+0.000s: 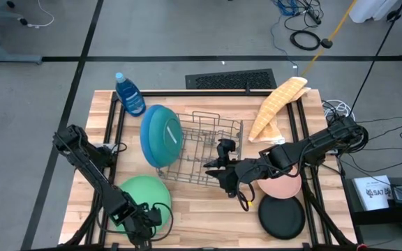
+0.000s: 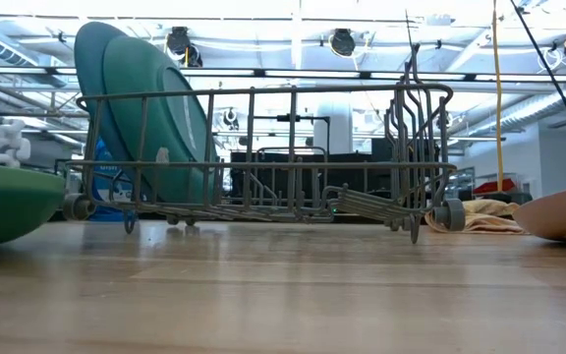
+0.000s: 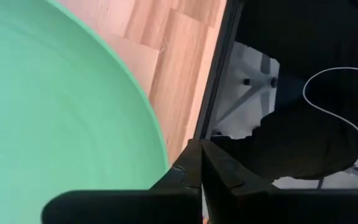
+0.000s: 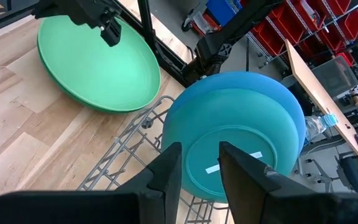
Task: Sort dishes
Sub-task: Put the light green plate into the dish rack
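The left gripper (image 1: 147, 222) sits at the near edge of the bench (image 1: 201, 209), its jaws shut and empty just beyond the near rim of the large round green plastic plate (image 1: 139, 195), which still rests on the wood; the left wrist view shows the dark fingers (image 3: 185, 186) pinched together beside that rim. The step in hand looks like reaching to grasp this plate for the rack. To do it well, the pinch should be deep enough on the rim that the wide plate does not swing or slip as it tilts upright, and the lift should clear the rack's near wall before the plate drops into a free slot.

The left arm reaches from the bench's left side down to that near corner, wrist low. The right gripper (image 1: 227, 174) hangs just beside the wire dish rack (image 1: 211, 150), jaws partly apart and holding nothing, its arm stretched in from the right.

The small round black plastic plate (image 1: 282, 217) and small pink plastic plate (image 1: 283, 185) lie near right. Farther back, the large teal plastic plate (image 4: 229, 155) and large blue plastic plate (image 4: 278, 93) stand upright at the rack's left end.
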Tool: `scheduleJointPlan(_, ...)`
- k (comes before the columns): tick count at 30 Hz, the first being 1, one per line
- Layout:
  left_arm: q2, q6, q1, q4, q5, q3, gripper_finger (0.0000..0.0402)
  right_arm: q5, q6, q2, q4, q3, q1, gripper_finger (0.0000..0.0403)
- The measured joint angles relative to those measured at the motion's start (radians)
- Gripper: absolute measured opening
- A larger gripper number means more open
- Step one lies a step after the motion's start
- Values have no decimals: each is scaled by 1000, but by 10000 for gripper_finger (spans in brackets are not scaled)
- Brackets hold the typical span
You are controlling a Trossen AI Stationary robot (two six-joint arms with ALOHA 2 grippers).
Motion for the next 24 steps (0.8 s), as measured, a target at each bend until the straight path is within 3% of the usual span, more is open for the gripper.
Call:
scheduleJointPlan(4,5,-5,-12,-3,-7,0,20,0,2,0,-1,0,0,100)
scheduleJointPlan(14,10,-31,-29,44,31,0,126,-5,3,0,-5,0,14,100)
scheduleJointPlan(24,27,-66,-30,-87,24,0,151,-5,5,0,-8,0,13,100)
